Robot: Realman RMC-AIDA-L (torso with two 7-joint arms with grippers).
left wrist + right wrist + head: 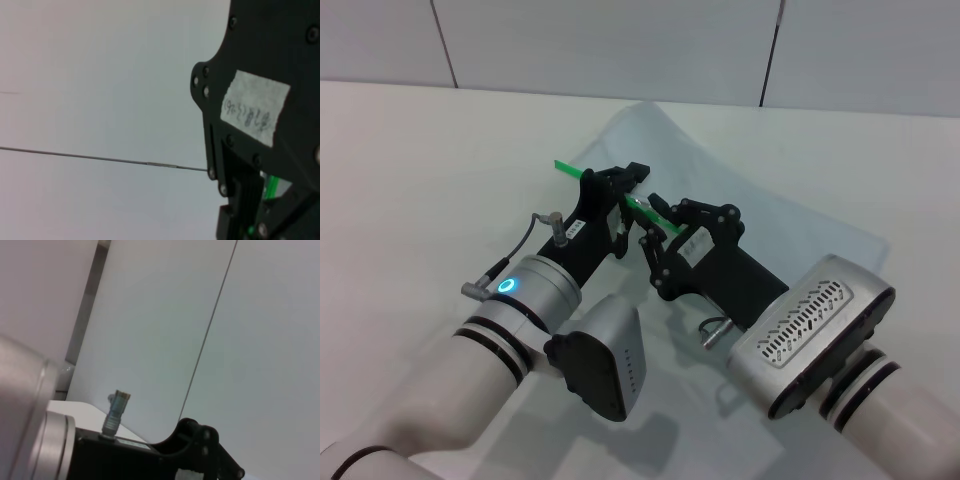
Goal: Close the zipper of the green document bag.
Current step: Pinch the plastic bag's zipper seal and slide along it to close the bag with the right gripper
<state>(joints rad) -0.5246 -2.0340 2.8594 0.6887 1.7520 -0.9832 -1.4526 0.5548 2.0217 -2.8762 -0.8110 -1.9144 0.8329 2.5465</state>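
2 pincers meet at the green zipper (645, 210) along the near-left edge of the document bag (760, 215), which lies mid-bench (410, 160) with that edge lifted. The left pincer (623, 183) appears clamped on the strip; the right pincer is still closing on it. The slider is hidden, so how much remains unzipped cannot be told.
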